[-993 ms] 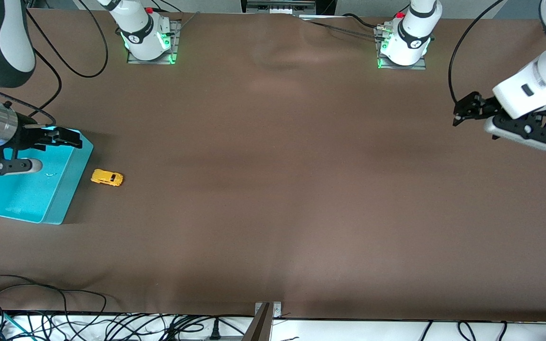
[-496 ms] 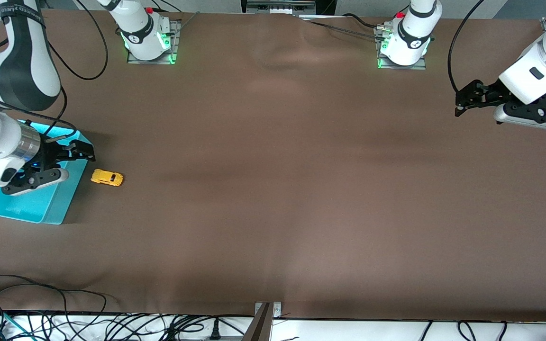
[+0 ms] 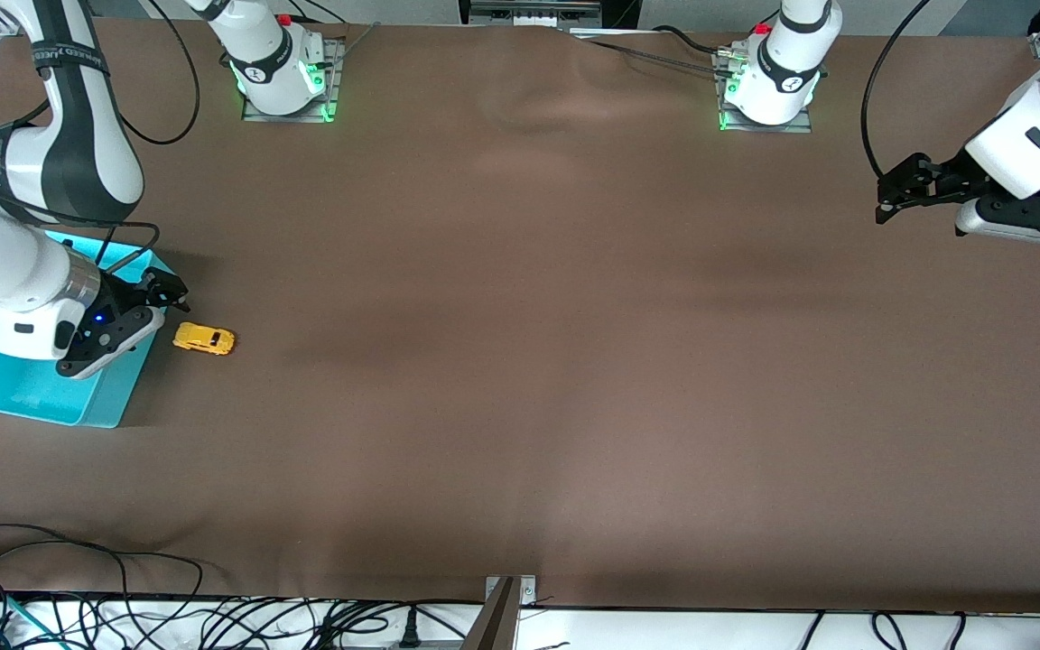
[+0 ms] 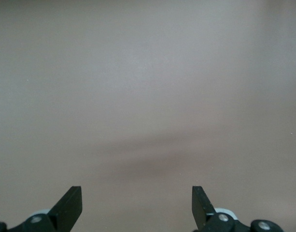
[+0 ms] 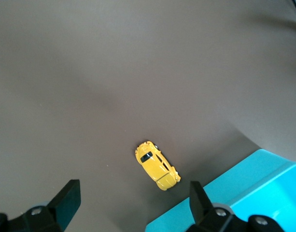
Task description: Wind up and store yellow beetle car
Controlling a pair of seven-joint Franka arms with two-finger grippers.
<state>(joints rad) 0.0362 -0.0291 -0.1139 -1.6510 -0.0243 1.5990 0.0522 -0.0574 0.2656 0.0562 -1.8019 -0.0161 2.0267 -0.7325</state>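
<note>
**Ana:** Right gripper [image 3: 168,291] first: where is it, and is anything in it?

**Ben:** It hangs over the rim of the shallow turquoise plastic bin [image 3: 23,393] at the right arm's end of the table, at the edge nearest the small yellow beetle toy car [image 3: 203,338]. Its two black fingers [image 5: 65,200] stand wide apart with the car and a corner of the bin showing only below, between them, so it holds nothing.

**Ana:** And the car itself?

**Ben:** On its wheels on the brown cloth-covered table [image 3: 520,361], just beside the bin and not touching it. In the right wrist view the car [image 5: 157,166] lies between the two spread fingertips but below them, clear of both, with a corner of the bin [image 5: 254,193] close alongside.

**Ana:** Which way does it point?

**Ben:** Lengthwise along the table, with one end toward the bin. I cannot tell front from back.

**Ana:** What about the left gripper [image 3: 883,200]?

**Ben:** Up in the air over the left arm's end of the table, well apart from the car and the bin. The left wrist view shows its fingers [image 4: 70,205] spread as widely, empty, over plain brown cloth. That arm waits.

**Ana:** Anything inside the bin?

**Ben:** The right arm covers much of it; the part that shows is bare turquoise.
</note>
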